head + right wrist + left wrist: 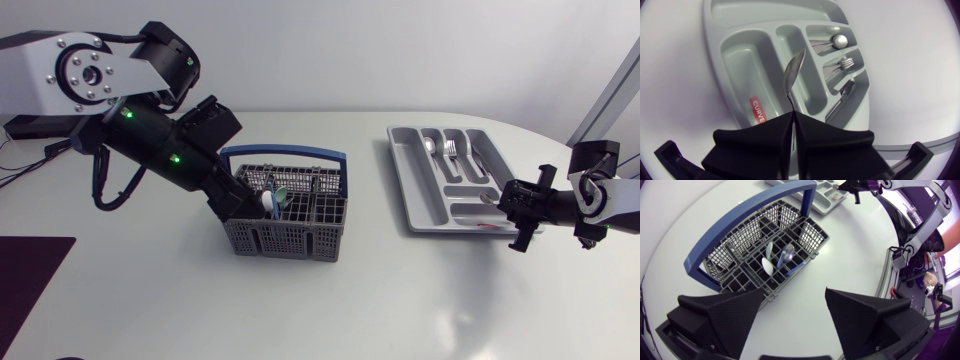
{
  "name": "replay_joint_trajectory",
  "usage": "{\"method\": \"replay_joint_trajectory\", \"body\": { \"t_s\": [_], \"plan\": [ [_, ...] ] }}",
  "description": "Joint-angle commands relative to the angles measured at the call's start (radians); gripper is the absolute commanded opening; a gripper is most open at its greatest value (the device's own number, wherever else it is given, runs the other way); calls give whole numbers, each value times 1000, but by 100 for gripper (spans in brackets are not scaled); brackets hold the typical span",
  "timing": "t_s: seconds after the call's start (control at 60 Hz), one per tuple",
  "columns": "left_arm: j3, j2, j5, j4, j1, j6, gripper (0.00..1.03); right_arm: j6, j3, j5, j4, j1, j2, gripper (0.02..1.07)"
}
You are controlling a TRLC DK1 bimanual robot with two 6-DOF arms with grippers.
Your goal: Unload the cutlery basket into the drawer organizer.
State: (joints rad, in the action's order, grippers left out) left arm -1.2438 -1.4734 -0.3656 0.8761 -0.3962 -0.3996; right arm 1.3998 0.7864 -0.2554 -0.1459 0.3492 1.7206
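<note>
Nearest to me, the right gripper (792, 117) has its black wedge fingers pressed almost together, pinching the neck of a slim polished steel spoon (794, 70). The spoon looks light, rigid and slick. Held this close to its bowl it could swivel in the pinch, so I judge a hold nearer mid-handle would be steadier. Its bowl hangs over the long compartments of the grey plastic drawer organizer (740, 65); I cannot tell which one. Beyond it, a steel fork (842, 64) lies in a side compartment. Far across the white table (420, 300), the left gripper (795, 292) is spread wide and empty, just beside the dark grey mesh cutlery basket (815, 235). Inside, a pale spoon (769, 262) and a blue-handled spoon (788, 255) lean together, best taken by their upper ends.
</note>
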Motion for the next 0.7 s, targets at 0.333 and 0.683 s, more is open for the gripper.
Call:
{"method": "replay_joint_trajectory", "body": {
  "t_s": [0.333,0.683],
  "plan": [
    [124,45,-16,-157,-27,-24,90,25,-67,44,-118,-12,-19,103],
    [435,301,-27,-489,31,-258,90,-56,-148,-41,2,-13,-243,103]
  ]
}}
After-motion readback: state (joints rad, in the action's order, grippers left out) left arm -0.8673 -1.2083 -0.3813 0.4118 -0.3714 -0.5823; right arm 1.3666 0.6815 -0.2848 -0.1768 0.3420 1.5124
